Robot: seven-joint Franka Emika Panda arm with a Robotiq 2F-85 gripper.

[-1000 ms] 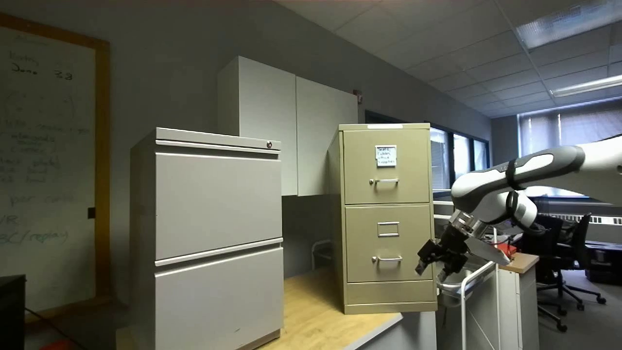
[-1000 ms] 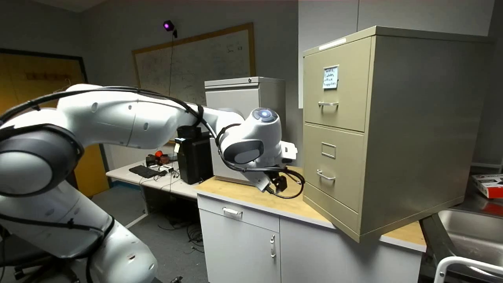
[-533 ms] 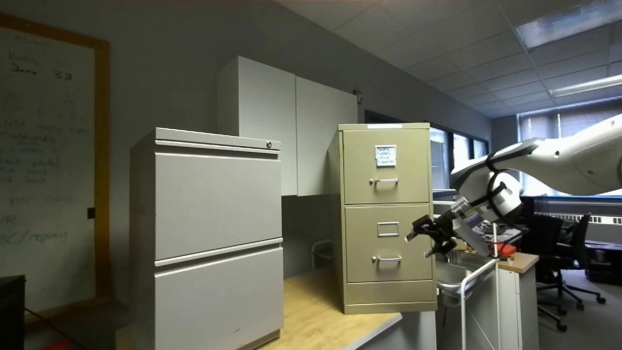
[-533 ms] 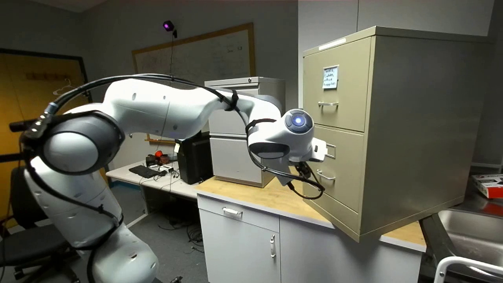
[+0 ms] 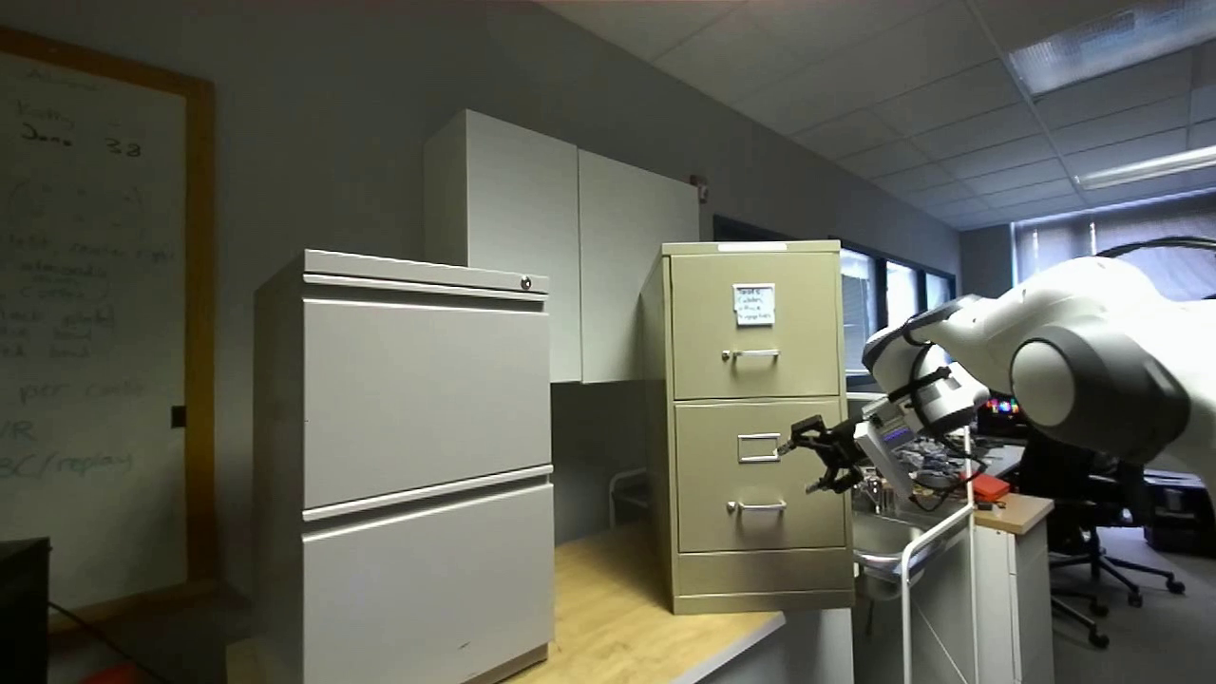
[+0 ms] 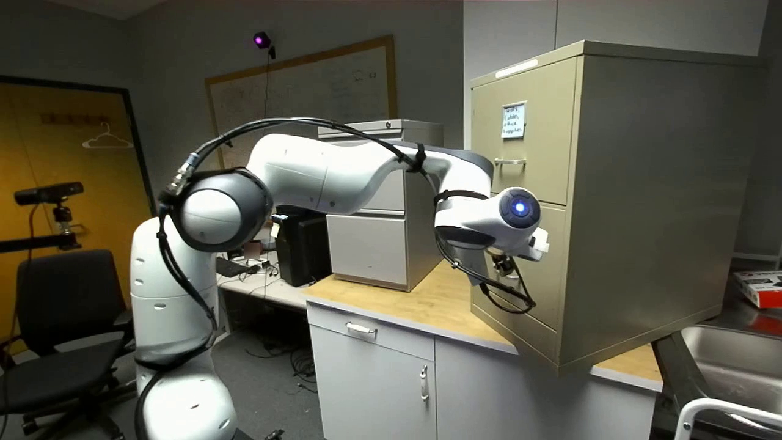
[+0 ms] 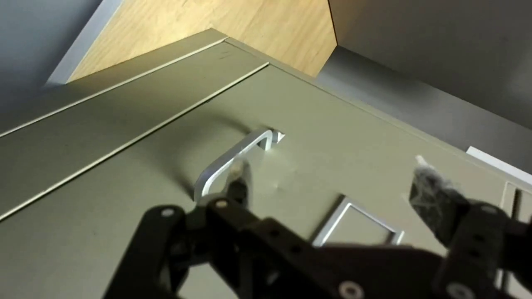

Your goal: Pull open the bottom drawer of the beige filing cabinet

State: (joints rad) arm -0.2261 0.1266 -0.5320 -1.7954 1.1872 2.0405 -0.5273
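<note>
"Cables, office supplies" on paper (image 6: 513, 120)

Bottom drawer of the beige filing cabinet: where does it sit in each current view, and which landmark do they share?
In an exterior view: bottom drawer, right of centre, lower half.
In an exterior view: bottom drawer, right of centre, partly hidden behind the arm.
Wrist view: bottom drawer fills the middle behind the jaws, handle left of centre.
Shared landmark: wooden countertop, in all three.
</note>
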